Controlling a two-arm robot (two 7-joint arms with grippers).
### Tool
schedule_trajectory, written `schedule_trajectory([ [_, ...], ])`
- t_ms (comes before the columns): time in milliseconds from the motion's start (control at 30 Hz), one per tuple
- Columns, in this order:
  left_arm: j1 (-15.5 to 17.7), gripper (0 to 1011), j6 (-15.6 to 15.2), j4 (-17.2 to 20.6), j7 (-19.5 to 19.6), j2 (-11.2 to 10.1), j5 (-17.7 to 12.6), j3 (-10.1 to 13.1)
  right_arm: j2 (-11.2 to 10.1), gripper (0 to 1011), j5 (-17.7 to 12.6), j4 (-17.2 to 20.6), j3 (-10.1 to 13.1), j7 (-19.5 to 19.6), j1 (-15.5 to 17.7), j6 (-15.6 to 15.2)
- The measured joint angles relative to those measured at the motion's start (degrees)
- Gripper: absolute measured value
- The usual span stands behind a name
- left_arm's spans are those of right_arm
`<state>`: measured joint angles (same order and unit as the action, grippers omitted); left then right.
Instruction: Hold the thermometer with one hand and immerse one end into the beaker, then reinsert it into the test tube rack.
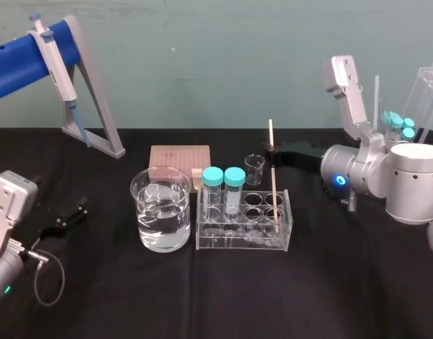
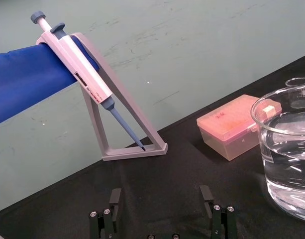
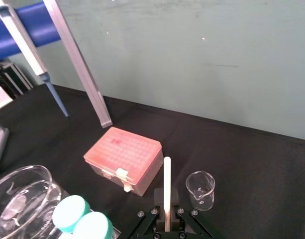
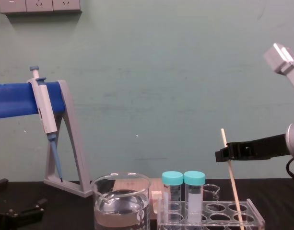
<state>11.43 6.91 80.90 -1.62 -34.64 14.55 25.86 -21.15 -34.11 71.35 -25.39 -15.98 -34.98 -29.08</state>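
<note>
**Right end effector clamped on the thermometer at the rack**

Right end effector (image 1: 274,150), long and black, is closed on the upper part of the thermometer (image 1: 274,185), with a short length of rod showing above the jaws. The thermometer is a thin, straight, pale rod with a matt, wood-like look. It stands almost upright, slightly tilted, with its lower end down in a hole at the right end of the test tube rack (image 1: 237,245). That rack is hard clear plastic with rows of round holes, and two teal-capped tubes (image 1: 223,185) stand at its left end. Just left of it sits the beaker (image 1: 162,212), a wide glass cylinder with a pour spout, about half full of clear liquid.

The step in hand looks like drawing the rod out for the dip, though the same pose would suit the put-back. If the dip lies ahead, the next move calls for a straight lift until the tip clears the rack and the capped tubes. Then comes a carry leftward over the beaker and a lowering into it. So slim a rod may pivot in the grip.

Left end effector (image 1: 70,217) rests low on the black counter (image 1: 343,282), fingers apart and holding nothing.
</note>
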Motion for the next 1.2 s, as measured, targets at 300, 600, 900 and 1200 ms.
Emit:
schedule_trajectory([
  [300,0.00,1004,0.00,0.00,0.00,0.00,0.00,0.00,-1.02,55,-1.60,2.30,1.43,-1.75,1.83,1.13],
  [600,0.00,1004,0.00,0.00,0.00,0.00,0.00,0.00,-3.12,55,-3.06,5.49,2.54,-3.56,3.98,4.94],
  [900,0.00,1004,0.00,0.00,0.00,0.00,0.00,0.00,-4.87,55,-3.89,7.81,3.34,-4.75,5.55,10.09],
  [1200,0.00,1004,0.00,0.00,0.00,0.00,0.00,0.00,-5.79,55,-3.68,9.61,4.14,-5.61,6.54,14.85],
])
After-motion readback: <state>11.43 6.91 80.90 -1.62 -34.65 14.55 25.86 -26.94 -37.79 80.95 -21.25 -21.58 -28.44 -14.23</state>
